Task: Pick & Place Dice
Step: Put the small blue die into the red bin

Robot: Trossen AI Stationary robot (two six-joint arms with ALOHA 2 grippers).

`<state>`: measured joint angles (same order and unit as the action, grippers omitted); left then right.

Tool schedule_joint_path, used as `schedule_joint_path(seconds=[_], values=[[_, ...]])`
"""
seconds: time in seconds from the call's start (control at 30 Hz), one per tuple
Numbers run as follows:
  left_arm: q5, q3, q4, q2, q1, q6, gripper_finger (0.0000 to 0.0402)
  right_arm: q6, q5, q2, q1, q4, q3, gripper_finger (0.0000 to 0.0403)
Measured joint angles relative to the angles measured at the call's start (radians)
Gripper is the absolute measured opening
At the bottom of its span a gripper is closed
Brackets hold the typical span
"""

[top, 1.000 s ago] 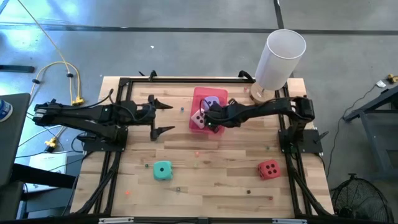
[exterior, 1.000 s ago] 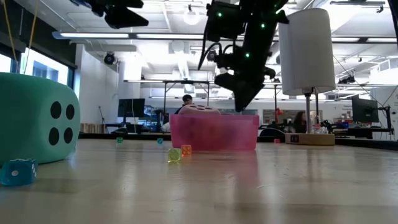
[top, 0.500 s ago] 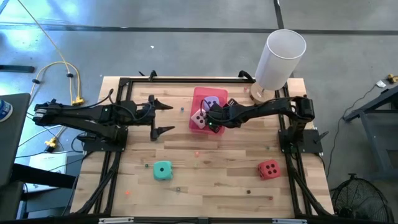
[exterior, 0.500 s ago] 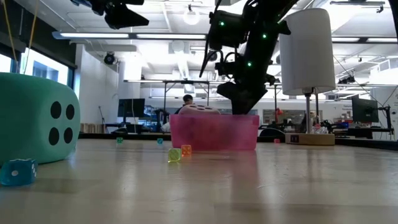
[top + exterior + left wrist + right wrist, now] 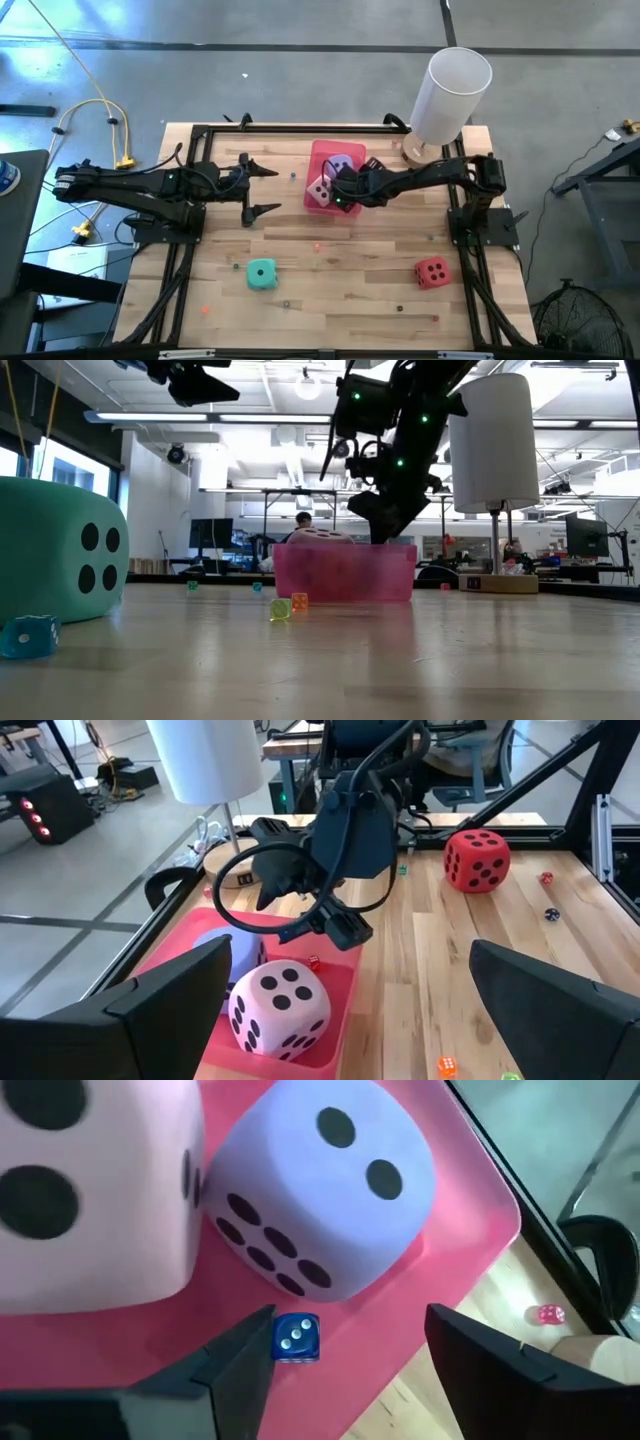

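Wooden table (image 5: 330, 290) with a black frame is the biggest thing here, then the tall white cylinder (image 5: 450, 92) at its far right corner. Pink tray (image 5: 318, 150) sits near the far edge, in the middle, with two dice in it side by side: the pink die (image 5: 320, 190) and the purple die (image 5: 343, 163). They look like they're touching in the right wrist view. Teal die (image 5: 262, 274) and red die (image 5: 432, 272) are both out on the bare wood near the front, well apart from each other.

Right gripper (image 5: 340, 184) hangs over the tray right next to the pink die, fingers parted and a tiny blue die between them. The tiny blue die (image 5: 296, 1337) is above the tray floor, right at one fingertip. Left gripper (image 5: 264, 187) waits off to the tray's left, spread wide and empty.

Smallest stuff: a few tiny dice (image 5: 289, 605) scattered on the wood.
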<state>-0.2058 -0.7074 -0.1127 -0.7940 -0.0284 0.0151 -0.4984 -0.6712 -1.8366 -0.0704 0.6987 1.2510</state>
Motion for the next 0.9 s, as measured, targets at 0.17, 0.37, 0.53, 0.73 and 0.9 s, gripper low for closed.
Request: schedule_joint_path(seconds=[0.17,0.37,0.53,0.73,0.9], values=[[0.0,0.0,0.001,0.0,0.0,0.014,0.0399,-0.001,0.012,0.0,0.009,0.0,0.0,0.0246],[-0.017,0.0,0.014,0.0,0.0,0.021,0.0399,0.049,0.04,0.012,0.013,0.0,-0.001,0.0246],[-0.021,0.0,0.023,0.0,0.0,0.06,0.0399,-0.081,0.096,0.027,-0.005,0.011,-0.002,0.0246],[-0.022,0.0,0.015,0.0,0.0,0.033,0.0399,-0.174,0.162,0.049,-0.034,-0.007,-0.001,0.0235],[-0.022,0.0,-0.003,0.0,0.0,0.032,0.0399,-0.213,0.235,0.049,-0.031,-0.008,-0.001,0.0224]])
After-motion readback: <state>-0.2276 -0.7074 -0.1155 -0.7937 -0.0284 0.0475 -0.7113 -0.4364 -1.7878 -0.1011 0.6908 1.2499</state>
